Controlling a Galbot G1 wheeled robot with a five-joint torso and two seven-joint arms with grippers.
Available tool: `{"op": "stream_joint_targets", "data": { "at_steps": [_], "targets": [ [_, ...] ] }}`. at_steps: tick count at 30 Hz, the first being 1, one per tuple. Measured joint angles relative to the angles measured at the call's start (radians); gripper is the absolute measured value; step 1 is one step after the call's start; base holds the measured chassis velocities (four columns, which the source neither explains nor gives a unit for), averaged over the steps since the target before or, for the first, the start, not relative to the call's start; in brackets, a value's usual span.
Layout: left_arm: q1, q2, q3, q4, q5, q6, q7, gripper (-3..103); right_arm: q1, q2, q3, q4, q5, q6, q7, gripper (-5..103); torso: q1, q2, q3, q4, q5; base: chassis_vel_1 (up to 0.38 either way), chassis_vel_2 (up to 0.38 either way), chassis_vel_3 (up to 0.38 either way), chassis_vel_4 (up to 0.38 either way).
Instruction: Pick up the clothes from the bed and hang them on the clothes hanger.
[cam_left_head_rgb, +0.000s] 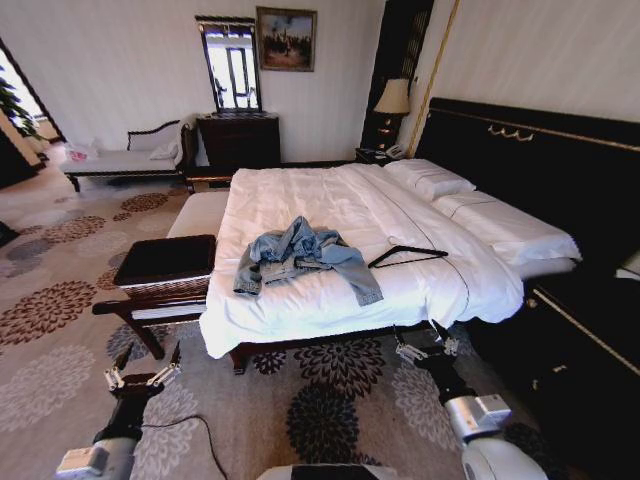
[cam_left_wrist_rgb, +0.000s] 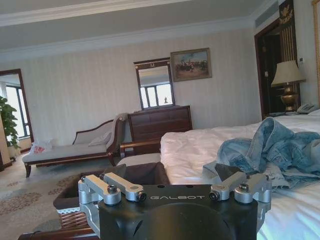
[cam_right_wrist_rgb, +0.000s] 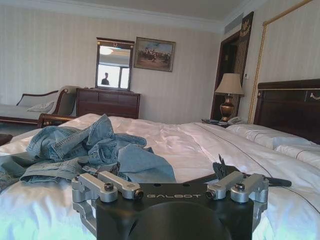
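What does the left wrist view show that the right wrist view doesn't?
Left wrist only: the potted plant by the doorway and the dark bench beside the bed. Right wrist only: the black headboard, the pillows and part of the hanger on the sheet. Both: the denim jacket crumpled on the bed, the dresser, mirror, painting, lamp and chaise.

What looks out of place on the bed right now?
The denim jacket lies crumpled in a heap near the foot of the bed, one sleeve trailing toward the edge. The black hanger lies bare on the duvet beside it. Otherwise nothing stands out. Both hands, left hand and right hand, are open, short of the bed.
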Motion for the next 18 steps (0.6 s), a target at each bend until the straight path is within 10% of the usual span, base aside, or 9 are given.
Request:
{"op": "stream_joint_targets", "data": {
  "at_steps": [18],
  "targets": [
    [-0.002, -0.005, 0.002, 0.017, -0.001, -0.002, -0.003, 100, -0.009, 0.016, -0.009, -0.028, -0.025, 0.033, -0.002, 100, 0.0, 0.0, 0.0, -0.0001, -0.0001, -0.091, 0.093, 0.085, -0.097]
  ]
}}
